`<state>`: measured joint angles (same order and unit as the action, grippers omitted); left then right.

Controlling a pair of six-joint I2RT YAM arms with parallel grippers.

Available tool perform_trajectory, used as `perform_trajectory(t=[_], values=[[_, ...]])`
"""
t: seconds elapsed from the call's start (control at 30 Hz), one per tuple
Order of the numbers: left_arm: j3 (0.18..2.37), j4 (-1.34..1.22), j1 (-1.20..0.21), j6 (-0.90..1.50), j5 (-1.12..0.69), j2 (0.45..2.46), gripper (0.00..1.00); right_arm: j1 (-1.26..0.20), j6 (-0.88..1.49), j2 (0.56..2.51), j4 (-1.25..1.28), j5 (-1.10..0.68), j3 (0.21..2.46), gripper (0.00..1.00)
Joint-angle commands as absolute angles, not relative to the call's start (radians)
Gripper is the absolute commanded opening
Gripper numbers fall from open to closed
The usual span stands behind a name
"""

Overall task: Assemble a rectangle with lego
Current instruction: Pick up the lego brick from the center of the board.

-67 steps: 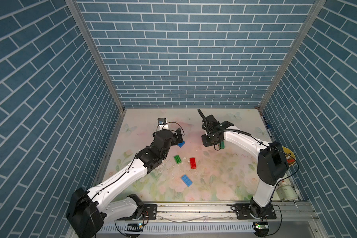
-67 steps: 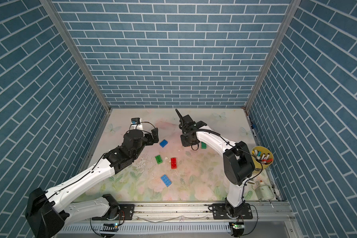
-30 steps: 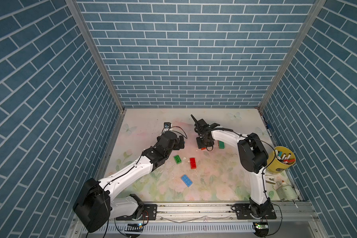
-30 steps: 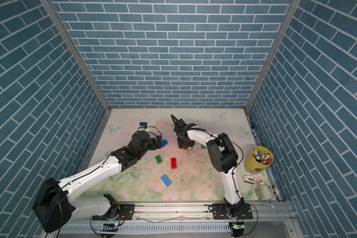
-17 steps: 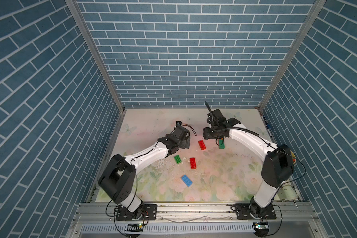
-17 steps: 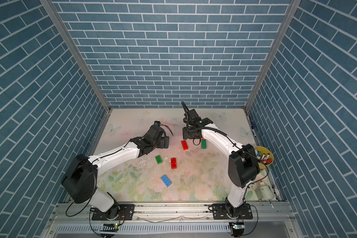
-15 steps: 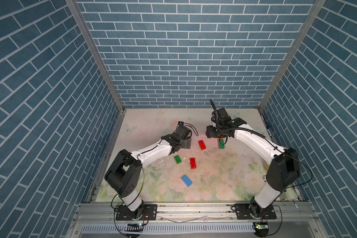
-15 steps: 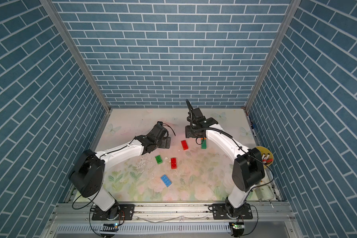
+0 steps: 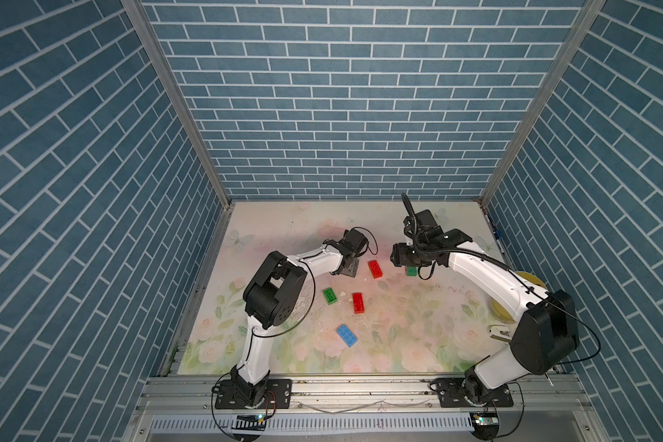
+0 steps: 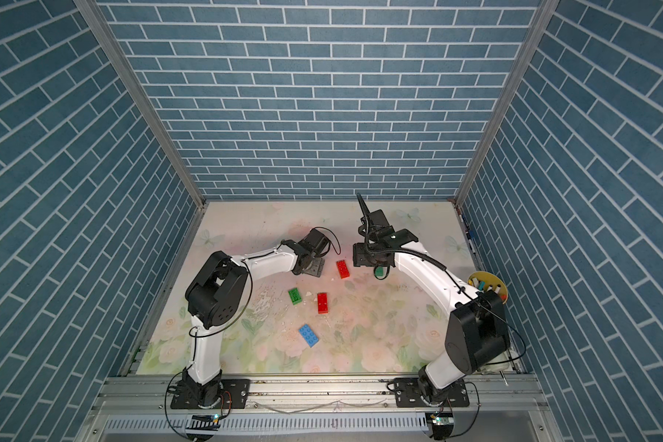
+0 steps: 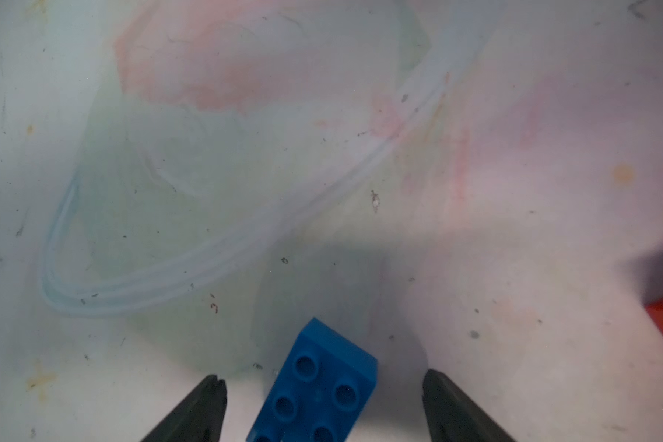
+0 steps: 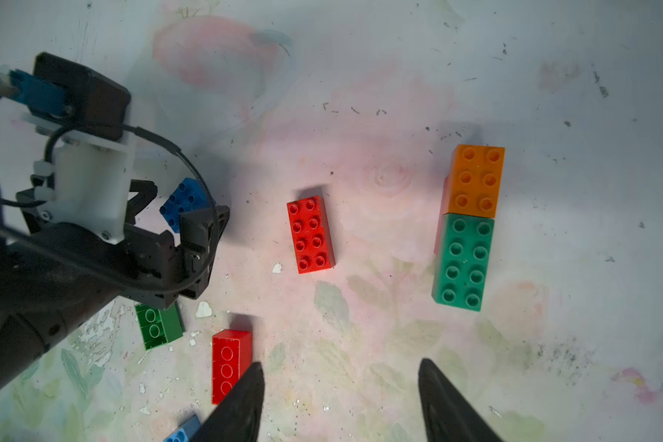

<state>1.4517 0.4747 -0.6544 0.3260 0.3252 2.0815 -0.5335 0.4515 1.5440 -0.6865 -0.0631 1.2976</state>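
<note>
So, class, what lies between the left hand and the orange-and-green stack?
One red brick, studs up, touching neither the left hand nor the stack. The right wrist view shows it best.

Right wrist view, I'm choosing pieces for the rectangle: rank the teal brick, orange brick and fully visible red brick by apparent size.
1. teal brick
2-3. orange brick and red brick: too close to rank; orange wider, red longer.
</note>
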Motion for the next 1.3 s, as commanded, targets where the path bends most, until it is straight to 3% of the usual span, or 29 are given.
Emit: perform_trajectory(t=[0.0,0.17,0.33,0.4,0.63,0.8,1.07,1.27], values=[[1.482,0.531,-0.642,0.326,0.351,2.114,0.77,-0.522,0.447,1.506,-0.67,-0.076,1.282,0.64],[1.481,0.533,-0.632,0.341,0.333,2.135,0.57,-0.512,0.446,1.498,-0.666,-0.073,1.275,0.64],[1.465,0.518,-0.631,0.351,0.318,2.139,0.48,-0.511,0.449,1.501,-0.667,-0.074,1.279,0.64],[1.462,0.514,-0.631,0.352,0.314,2.138,0.48,-0.51,0.449,1.501,-0.67,-0.076,1.281,0.64],[1.447,0.493,-0.63,0.353,0.336,2.098,0.66,-0.511,0.451,1.505,-0.674,-0.077,1.284,0.64],[1.445,0.486,-0.621,0.353,0.34,2.091,0.68,-0.511,0.453,1.507,-0.673,-0.078,1.279,0.64],[1.425,0.455,-0.594,0.355,0.255,2.121,0.61,-0.51,0.452,1.492,-0.677,-0.065,1.268,0.64],[1.401,0.433,-0.582,0.374,0.195,2.138,0.48,-0.509,0.453,1.484,-0.678,-0.057,1.263,0.64]])
